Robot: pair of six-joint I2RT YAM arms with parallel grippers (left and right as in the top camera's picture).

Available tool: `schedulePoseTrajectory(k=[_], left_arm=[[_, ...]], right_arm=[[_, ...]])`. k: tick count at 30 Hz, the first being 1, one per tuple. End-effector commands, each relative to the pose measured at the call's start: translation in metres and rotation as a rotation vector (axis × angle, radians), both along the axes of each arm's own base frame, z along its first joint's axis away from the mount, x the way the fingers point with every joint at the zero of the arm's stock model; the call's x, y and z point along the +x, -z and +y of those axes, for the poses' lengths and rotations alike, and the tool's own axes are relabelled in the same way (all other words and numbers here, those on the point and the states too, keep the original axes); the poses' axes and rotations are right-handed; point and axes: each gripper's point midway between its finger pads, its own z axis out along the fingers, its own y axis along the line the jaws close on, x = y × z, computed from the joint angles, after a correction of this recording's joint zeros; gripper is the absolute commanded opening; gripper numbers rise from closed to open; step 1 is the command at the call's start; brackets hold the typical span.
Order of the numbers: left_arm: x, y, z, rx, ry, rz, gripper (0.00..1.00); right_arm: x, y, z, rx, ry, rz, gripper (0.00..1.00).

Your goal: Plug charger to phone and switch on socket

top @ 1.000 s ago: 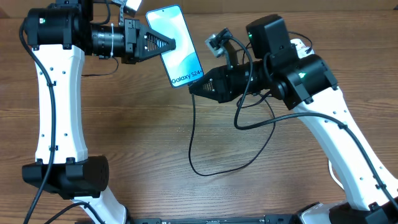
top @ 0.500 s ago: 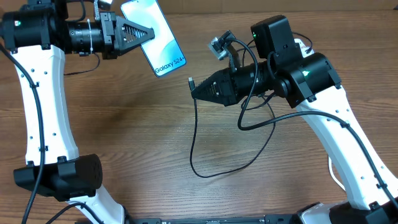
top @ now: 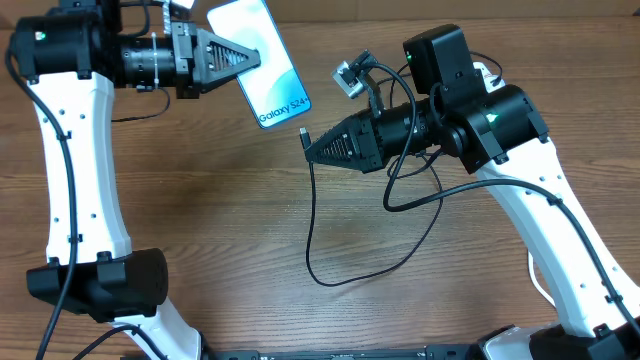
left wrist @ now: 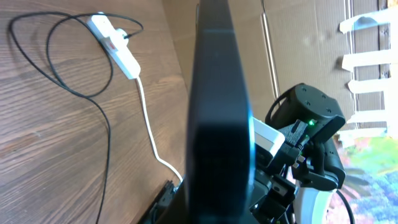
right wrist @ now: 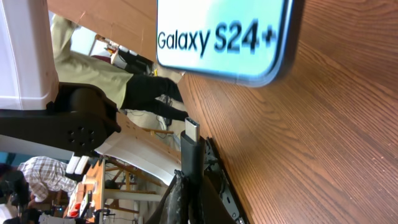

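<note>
My left gripper [top: 256, 58] is shut on the phone [top: 282, 88], holding it in the air at the upper left, its cyan screen with the "Galaxy S24+" text facing up. In the left wrist view the phone [left wrist: 217, 106] shows edge-on. The right gripper [top: 308, 150] is shut on the charger, whose connector tip [top: 304, 133] pokes up a short way below the phone's bottom edge without touching it. Seen from the right wrist, the connector [right wrist: 191, 132] points at the phone's text end [right wrist: 217, 37], with a gap between. The socket [left wrist: 115, 45] lies on the table, its red switches visible.
The charger's black cable [top: 312, 230] hangs from the right gripper and loops over the wooden table [top: 220, 230]. A thick white lead [left wrist: 146, 115] runs from the socket. The right arm's body [top: 480, 120] stands over the right side.
The left arm carried the phone left and up, away from the connector, then brought it partly back right. The right gripper with the connector has barely moved.
</note>
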Motion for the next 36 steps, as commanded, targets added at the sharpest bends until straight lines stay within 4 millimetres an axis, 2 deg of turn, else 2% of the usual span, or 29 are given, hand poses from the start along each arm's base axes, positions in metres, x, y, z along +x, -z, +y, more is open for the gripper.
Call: schedulePoseTrajectory(k=[1,36], left_arm=[[-0.010,-0.016,-0.010,-0.050,0.045,-0.041,0.04],[-0.016,-0.017,-0.022,-0.055,0.082,-0.045,0.04]], right_arm=[[-0.005,-0.012,0.000,0.029,-0.018,-0.024,0.04],[-0.004,-0.012,0.001,0.030,-0.017,-0.024,0.04]])
